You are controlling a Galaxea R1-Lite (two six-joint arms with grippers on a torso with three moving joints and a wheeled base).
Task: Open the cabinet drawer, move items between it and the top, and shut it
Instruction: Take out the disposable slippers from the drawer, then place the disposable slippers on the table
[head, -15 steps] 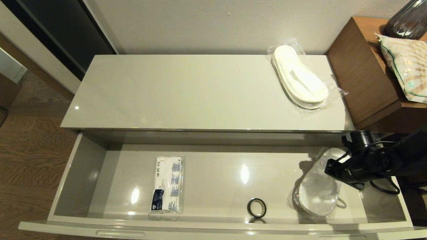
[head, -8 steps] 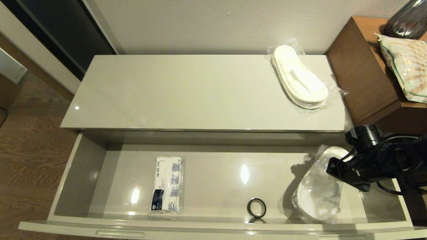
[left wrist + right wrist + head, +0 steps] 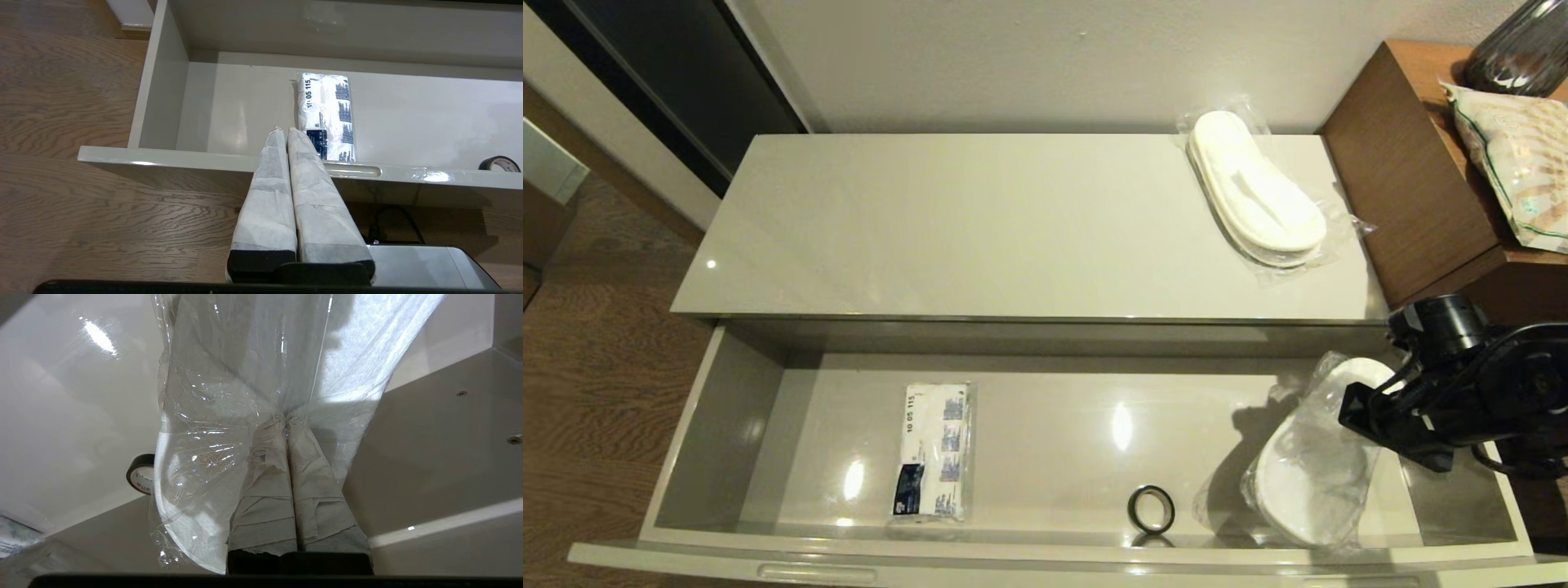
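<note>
The cabinet drawer (image 3: 1045, 490) stands pulled fully out below the glossy top (image 3: 980, 229). One bagged slipper pack (image 3: 1258, 196) lies on the top at its far right. My right gripper (image 3: 1356, 408) is at the drawer's right end, shut on the plastic of a second slipper pack (image 3: 1307, 478), which hangs tilted above the drawer floor. In the right wrist view the taped fingertips (image 3: 294, 433) pinch the crinkled bag (image 3: 229, 375). My left gripper (image 3: 282, 130) is shut and empty, just in front of the drawer's front edge near a recessed slot (image 3: 355, 171).
A white packet with blue print (image 3: 934, 449) lies left of centre in the drawer. A small black ring (image 3: 1151, 509) sits near the front wall. A brown wooden side table (image 3: 1405, 171) stands against the cabinet's right end, with a bag (image 3: 1515, 155) and a dark vase (image 3: 1519, 45).
My right gripper has risen and shifted right with the slipper pack, which has come up off the drawer floor and now hangs higher and looks larger in view. Nothing else moved.
</note>
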